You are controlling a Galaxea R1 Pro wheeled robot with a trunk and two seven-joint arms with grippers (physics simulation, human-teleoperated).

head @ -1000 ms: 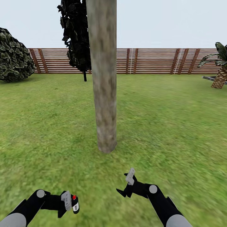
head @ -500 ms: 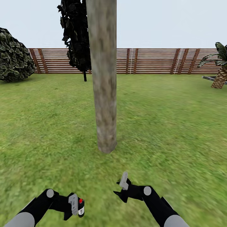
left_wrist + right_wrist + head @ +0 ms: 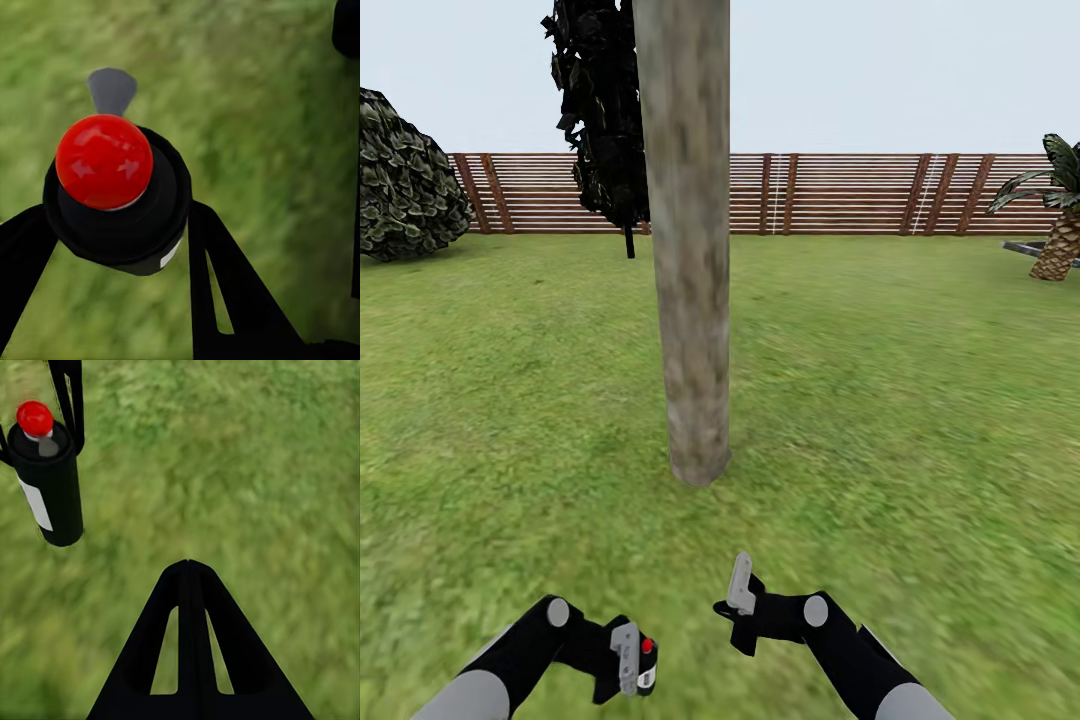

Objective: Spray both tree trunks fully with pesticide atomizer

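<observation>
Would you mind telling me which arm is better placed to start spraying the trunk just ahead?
The left. Its claw is shut on the atomizer, while the right claw is shut and holds nothing. The trunk stands directly ahead, though the can probably needs lifting first.

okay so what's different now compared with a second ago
The left gripper, shut on the black atomizer can with a red knob, has swung inward toward the middle. The right gripper, shut and empty, has drifted inward and lower. The mottled grey-tan tree trunk, grass lawn and slatted wooden fence look unchanged.
</observation>
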